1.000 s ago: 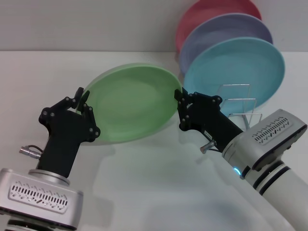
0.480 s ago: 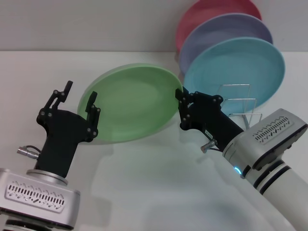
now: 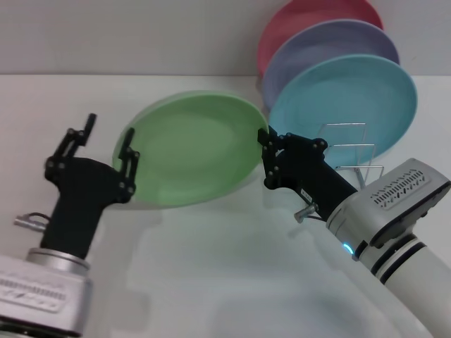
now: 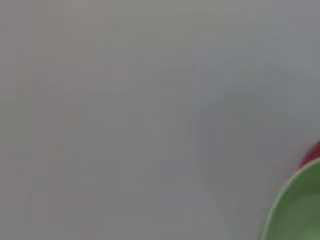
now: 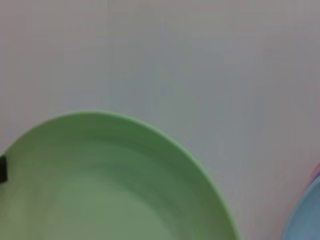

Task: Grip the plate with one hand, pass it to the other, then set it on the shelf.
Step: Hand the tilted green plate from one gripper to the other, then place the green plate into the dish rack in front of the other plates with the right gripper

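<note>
The light green plate hangs tilted above the white table in the head view. My right gripper is shut on its right rim and carries it. My left gripper is open just off the plate's left rim and touches nothing. The plate also shows at the lower left of the right wrist view and shows at one corner of the left wrist view. The silver wire shelf stands at the right behind my right arm.
A light blue plate, a lavender plate and a pink plate stand upright in the shelf at the back right. The white table spreads below both arms.
My left gripper opened, let go of the plate's left rim and drew back to the left. My right gripper kept its hold on the right rim; the plate stayed nearly still.
</note>
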`<act>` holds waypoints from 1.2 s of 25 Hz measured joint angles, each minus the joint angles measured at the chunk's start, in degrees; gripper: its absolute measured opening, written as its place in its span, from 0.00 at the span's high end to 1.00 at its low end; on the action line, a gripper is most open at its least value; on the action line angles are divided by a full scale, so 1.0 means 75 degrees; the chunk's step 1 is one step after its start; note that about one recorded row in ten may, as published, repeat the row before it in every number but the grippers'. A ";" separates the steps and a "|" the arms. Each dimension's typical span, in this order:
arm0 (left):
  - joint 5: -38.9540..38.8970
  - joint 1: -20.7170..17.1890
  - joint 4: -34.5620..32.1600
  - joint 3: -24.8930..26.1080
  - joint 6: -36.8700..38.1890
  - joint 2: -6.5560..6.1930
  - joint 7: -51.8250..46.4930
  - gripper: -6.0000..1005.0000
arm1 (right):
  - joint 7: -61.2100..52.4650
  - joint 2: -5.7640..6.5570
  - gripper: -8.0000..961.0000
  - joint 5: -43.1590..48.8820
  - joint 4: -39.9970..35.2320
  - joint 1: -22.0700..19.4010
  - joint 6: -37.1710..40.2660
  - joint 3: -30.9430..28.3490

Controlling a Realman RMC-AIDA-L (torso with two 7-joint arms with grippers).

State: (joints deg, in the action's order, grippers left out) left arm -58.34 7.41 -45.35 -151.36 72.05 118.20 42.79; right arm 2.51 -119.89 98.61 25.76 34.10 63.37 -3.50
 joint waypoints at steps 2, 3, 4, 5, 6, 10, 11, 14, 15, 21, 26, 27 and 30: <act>0.0012 -0.0011 0.0080 0.0003 0.0176 -0.0008 -0.0361 0.52 | 0.0011 0.0000 0.97 0.0000 -0.0002 -0.0001 -0.0001 -0.0043; 0.0109 -0.0033 0.0562 0.0015 0.0979 -0.0031 -0.2011 0.52 | 0.0045 0.0000 0.97 0.0000 -0.0002 0.0003 0.0003 -0.0056; 0.0147 -0.0032 0.0737 0.0022 0.1201 -0.0035 -0.2479 0.52 | 0.0045 0.0000 0.97 0.0000 -0.0002 0.0003 0.0003 -0.0056; 0.0167 -0.0025 0.0922 0.0031 0.1409 -0.0038 -0.2994 0.52 | 0.0065 0.0000 0.97 0.0000 -0.0001 0.0012 0.0010 -0.0063; 0.0194 0.0004 0.1282 0.0076 0.1827 -0.0056 -0.4033 0.52 | 0.0075 0.0001 0.97 0.0000 -0.0002 0.0014 0.0023 -0.0067; 0.0274 0.0426 0.3467 0.0579 0.3121 0.0001 -0.8789 0.52 | 0.0090 0.0001 0.97 0.0001 0.0024 0.0025 0.0101 -0.0070; 0.0274 0.0426 0.3467 0.0579 0.3121 0.0001 -0.8789 0.52 | 0.0091 0.0001 0.97 0.0001 0.0027 0.0025 0.0130 -0.0081; 0.0228 0.0681 0.4567 0.0834 0.3924 0.0024 -1.1487 0.51 | 0.0093 0.0001 0.97 0.0009 0.0025 0.0011 0.0280 -0.0102; 0.0225 0.0673 0.4579 0.0878 0.4055 0.0016 -1.1655 0.51 | 0.0093 0.0001 0.97 0.0013 0.0019 0.0001 0.0339 -0.0104; 0.0241 0.0692 0.4876 0.1333 0.4709 -0.0041 -1.2863 0.51 | 0.0137 0.0009 0.97 0.0019 0.0039 -0.0119 0.0931 -0.0093; 0.0211 0.0988 0.5567 0.1638 0.4722 -0.0052 -1.4227 0.51 | 0.0884 0.0063 0.97 0.0023 0.0423 -0.0461 0.1694 -0.0107; 0.0206 0.1007 0.5602 0.1673 0.4707 -0.0058 -1.4331 0.50 | 0.1042 0.0069 0.97 0.0023 0.0524 -0.0560 0.1879 -0.0105; 0.0195 0.1026 0.5650 0.1854 0.4602 -0.0079 -1.4465 0.50 | 0.1465 0.0089 0.97 0.0047 0.0808 -0.0935 0.2627 -0.0063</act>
State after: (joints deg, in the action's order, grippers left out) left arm -56.87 15.11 -2.97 -137.46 106.57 117.60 -65.69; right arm 13.50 -119.22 98.97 31.82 27.09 83.07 -3.97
